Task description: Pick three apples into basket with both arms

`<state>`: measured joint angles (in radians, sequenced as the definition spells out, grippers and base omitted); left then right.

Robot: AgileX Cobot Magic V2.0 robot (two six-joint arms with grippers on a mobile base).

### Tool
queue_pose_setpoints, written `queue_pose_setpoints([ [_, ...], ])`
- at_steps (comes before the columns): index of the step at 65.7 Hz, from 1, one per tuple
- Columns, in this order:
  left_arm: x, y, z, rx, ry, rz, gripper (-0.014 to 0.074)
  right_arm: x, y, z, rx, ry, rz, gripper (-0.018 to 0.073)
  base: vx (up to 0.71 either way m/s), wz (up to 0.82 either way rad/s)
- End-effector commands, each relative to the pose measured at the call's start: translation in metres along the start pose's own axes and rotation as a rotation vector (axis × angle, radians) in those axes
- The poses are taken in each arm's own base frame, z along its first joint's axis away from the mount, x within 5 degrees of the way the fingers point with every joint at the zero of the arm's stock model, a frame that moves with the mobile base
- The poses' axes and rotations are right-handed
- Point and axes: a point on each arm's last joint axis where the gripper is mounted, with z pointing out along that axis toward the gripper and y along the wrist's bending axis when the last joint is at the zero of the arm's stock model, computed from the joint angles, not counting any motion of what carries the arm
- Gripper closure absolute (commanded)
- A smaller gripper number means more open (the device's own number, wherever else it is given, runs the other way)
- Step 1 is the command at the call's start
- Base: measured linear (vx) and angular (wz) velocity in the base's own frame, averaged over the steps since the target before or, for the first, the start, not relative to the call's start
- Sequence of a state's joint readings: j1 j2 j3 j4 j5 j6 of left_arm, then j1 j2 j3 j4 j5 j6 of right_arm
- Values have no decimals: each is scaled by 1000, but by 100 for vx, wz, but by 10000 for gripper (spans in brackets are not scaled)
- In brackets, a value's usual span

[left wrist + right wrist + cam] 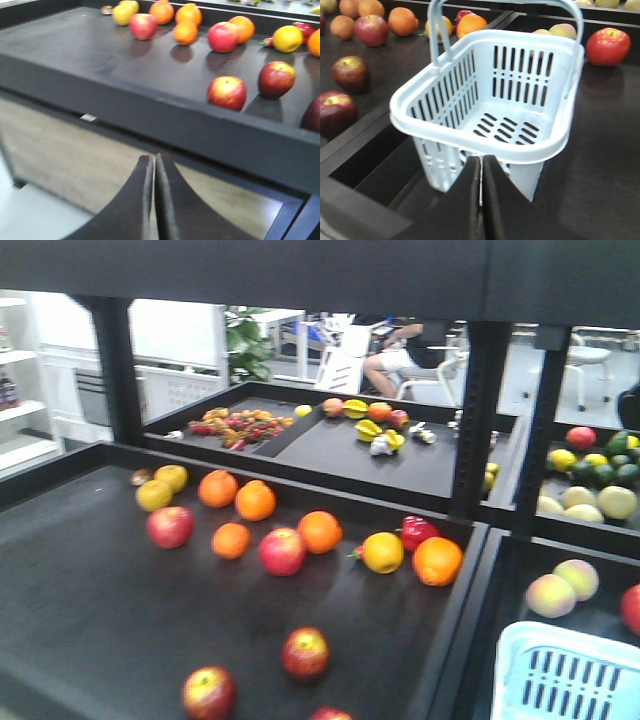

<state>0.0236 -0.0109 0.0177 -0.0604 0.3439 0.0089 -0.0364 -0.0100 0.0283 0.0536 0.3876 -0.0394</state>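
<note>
- The pale blue plastic shopping basket (451, 85), with slotted sides and a hoop handle, stands upright in the right-hand compartment of the black display shelf (80, 620). It sits near that compartment's front left corner, just beside the raised divider.
- The right gripper (481, 160) has its black wedge fingers pressed flat together with nothing between them. The tips sit at the basket's near end wall, just under the rim; whether they touch it cannot be told.
- The left gripper (153, 159) also has its jaws squeezed together on nothing. It hangs outside and below the front edge of the left compartment, over the pale floor (75, 165).
- Three red, yellow-flushed apples lie near that front edge: one (209, 692), a second (305, 653), and a third (330, 714) cut by the frame.
- Round oranges (255, 500), more red apples and yellow fruit are strung across the middle of the left compartment.
- A glossy red apple (607, 46) lies in the right compartment, behind the basket and apart from it.
</note>
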Motion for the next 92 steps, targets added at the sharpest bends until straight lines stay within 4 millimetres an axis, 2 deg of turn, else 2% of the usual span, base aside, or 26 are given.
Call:
queue_pose_setpoints([
  [1,-14,0,-4,1,-97,-13,603,-8,-1,-1,10,-84,-7,564,17,-29],
  [53,-14,0,-4,1,-97,-13,603,-8,-1,-1,10,-83,-7,564,14,-43],
  [92,-14,0,-4,1,-97,-13,603,-8,-1,-1,10,-83,-7,564,3,-13],
])
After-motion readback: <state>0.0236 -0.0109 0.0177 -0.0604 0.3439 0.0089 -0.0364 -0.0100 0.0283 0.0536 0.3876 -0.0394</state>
